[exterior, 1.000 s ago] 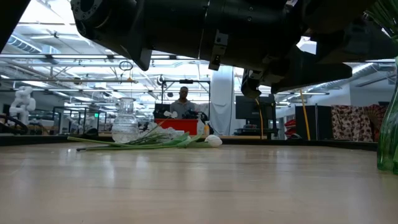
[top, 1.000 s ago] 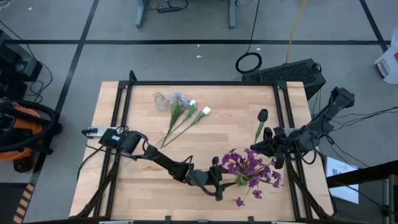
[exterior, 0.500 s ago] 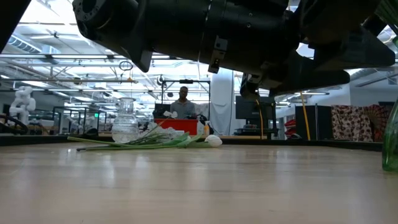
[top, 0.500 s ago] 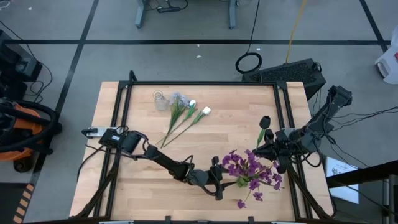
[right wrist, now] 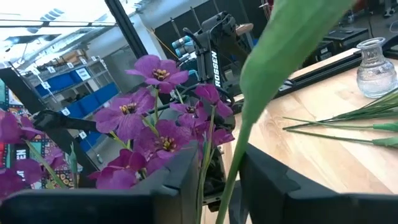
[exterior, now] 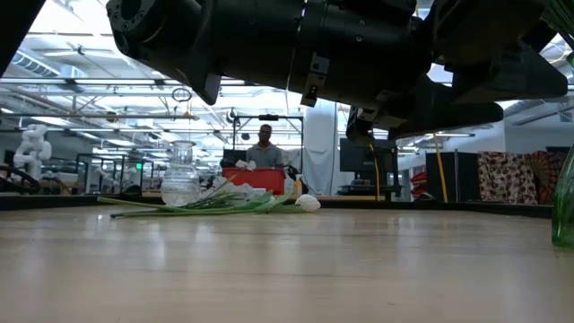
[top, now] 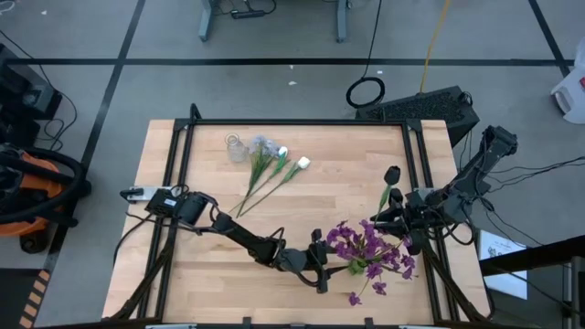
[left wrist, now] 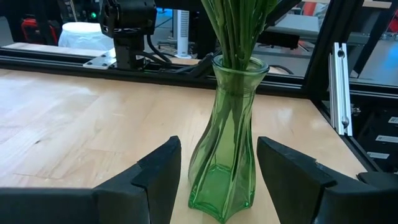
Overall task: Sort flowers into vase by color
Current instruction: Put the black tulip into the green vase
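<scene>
My left fingers (left wrist: 214, 180) stand open on either side of the green glass vase (left wrist: 226, 143), one on each side of its base, neither visibly touching the glass. The vase stands upright near the front edge of the surface (top: 302, 210), right of centre, and already holds the purple flowers (top: 366, 249), whose green stalks (left wrist: 239, 28) rise out of its mouth. One purple bloom (top: 353, 297) reaches out on its stem just in front of the vase. My right gripper (top: 388, 215) is near the right edge, just behind the purple cluster, with a dark-budded stem (top: 388, 181) at its fingers; that green stem (right wrist: 261, 87) passes between my right fingers (right wrist: 180, 180), but I cannot tell whether they are clamped on it or slightly parted. The remaining white and pale flowers (top: 272, 164) lie flat near the rear edge, left of centre, beside a small clear glass vase (top: 237, 146).
</scene>
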